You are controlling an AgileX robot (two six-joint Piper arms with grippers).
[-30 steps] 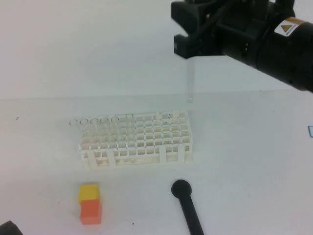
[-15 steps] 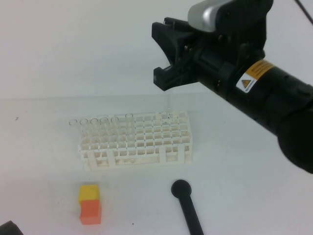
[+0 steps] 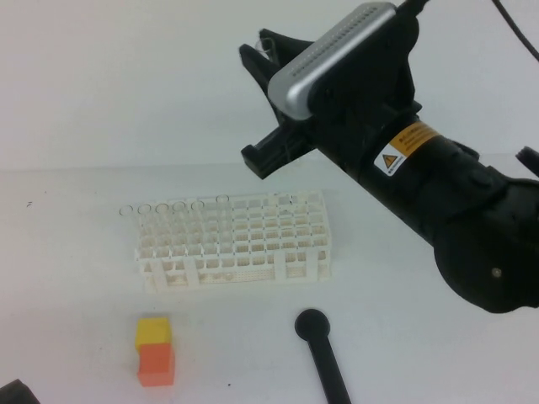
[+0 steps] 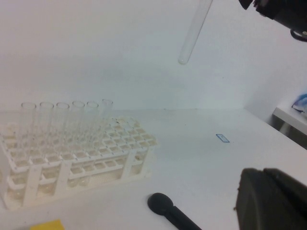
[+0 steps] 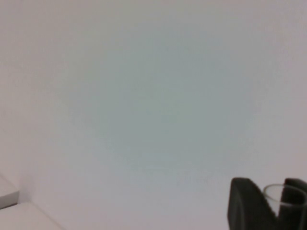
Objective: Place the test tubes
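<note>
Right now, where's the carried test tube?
Seen from the left wrist, the test tube hangs tilted in the right gripper, high near the rack's right end; left gripper low, front left.

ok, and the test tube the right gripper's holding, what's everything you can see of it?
The test tube is clear and glass-looking, and appears empty, with a rounded closed end and an open rim. The right gripper pinches it near the rim, high above the table and well clear of the rack. It hangs tilted, round end down, touching nothing else. The left gripper sits low near the table, away from it.
</note>
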